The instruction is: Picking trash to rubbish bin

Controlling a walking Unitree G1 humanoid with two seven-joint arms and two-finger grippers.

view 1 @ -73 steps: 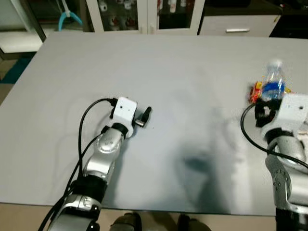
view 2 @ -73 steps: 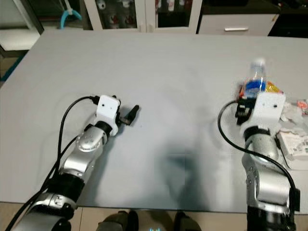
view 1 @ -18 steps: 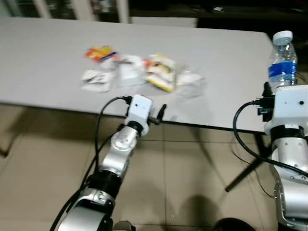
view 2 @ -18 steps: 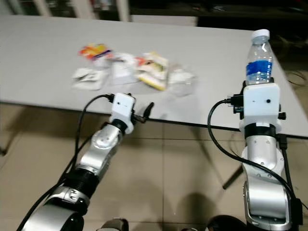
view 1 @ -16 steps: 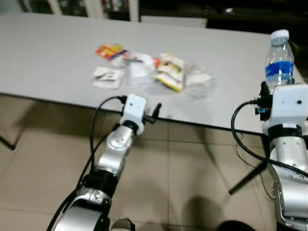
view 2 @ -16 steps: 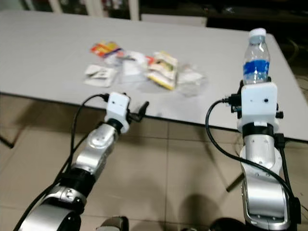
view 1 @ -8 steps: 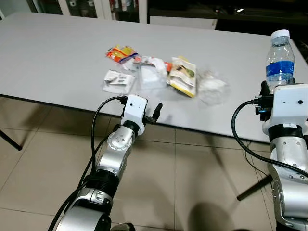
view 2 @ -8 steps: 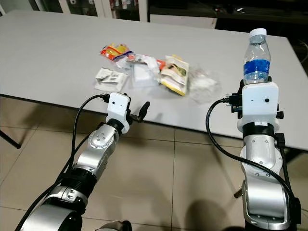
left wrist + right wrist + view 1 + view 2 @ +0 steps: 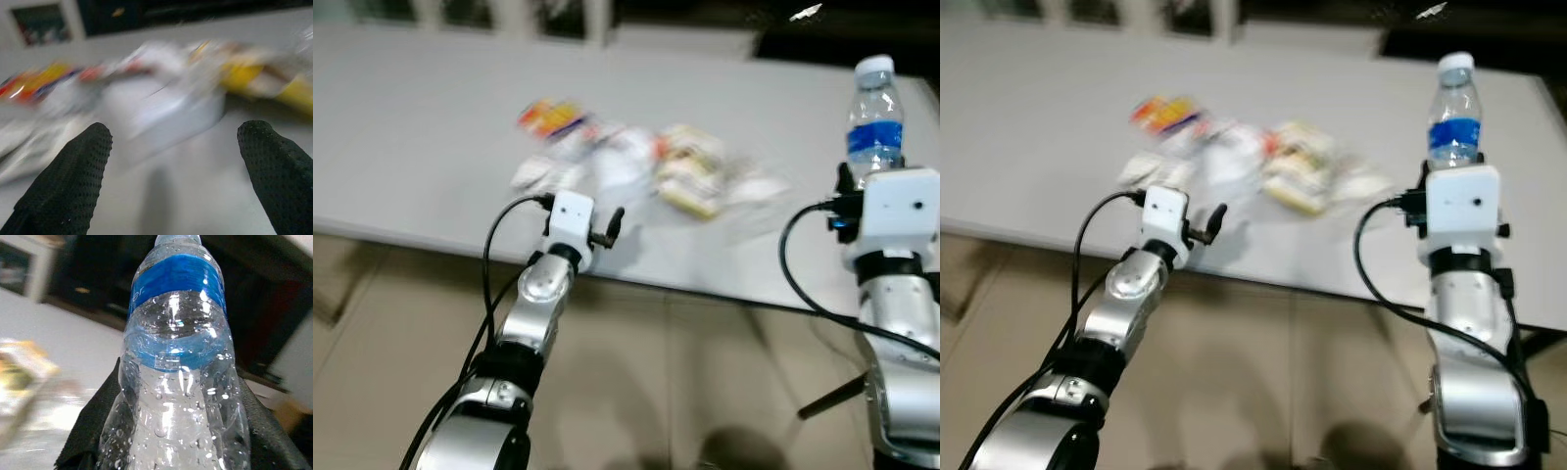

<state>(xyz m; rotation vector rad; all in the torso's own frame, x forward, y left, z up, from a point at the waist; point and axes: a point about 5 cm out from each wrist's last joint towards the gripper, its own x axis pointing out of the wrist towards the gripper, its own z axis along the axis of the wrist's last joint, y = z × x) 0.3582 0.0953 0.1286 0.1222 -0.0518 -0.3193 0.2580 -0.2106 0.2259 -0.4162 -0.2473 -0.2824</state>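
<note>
Right wrist view shows the right gripper (image 9: 178, 431) clamped on a clear plastic water bottle (image 9: 178, 382), its two black fingers (image 9: 98, 431) pressing the wet, droplet-covered sides below the blue label. From the head camera, that bottle (image 9: 874, 122) stands upright above the white wrist housing of the right arm, held near the right end of the grey table (image 9: 431, 117), white cap on top.

A blurred cluster of litter lies on the table near its front edge: an orange and yellow snack wrapper (image 9: 551, 117) at the far left of the heap, white crumpled wrappers (image 9: 607, 162) in the middle, a yellow and white packet (image 9: 690, 181) to their right, and a clear crumpled bit of plastic (image 9: 759, 186) beyond that.

The left gripper (image 9: 605, 227) hovers at the table's front edge, just short of the white wrappers. Its wrist camera shows the two dotted black fingers (image 9: 68, 181) spread wide apart with nothing between them, the white wrappers (image 9: 166, 112) straight ahead.

Beige floor tiles (image 9: 705, 372) lie below the table.
</note>
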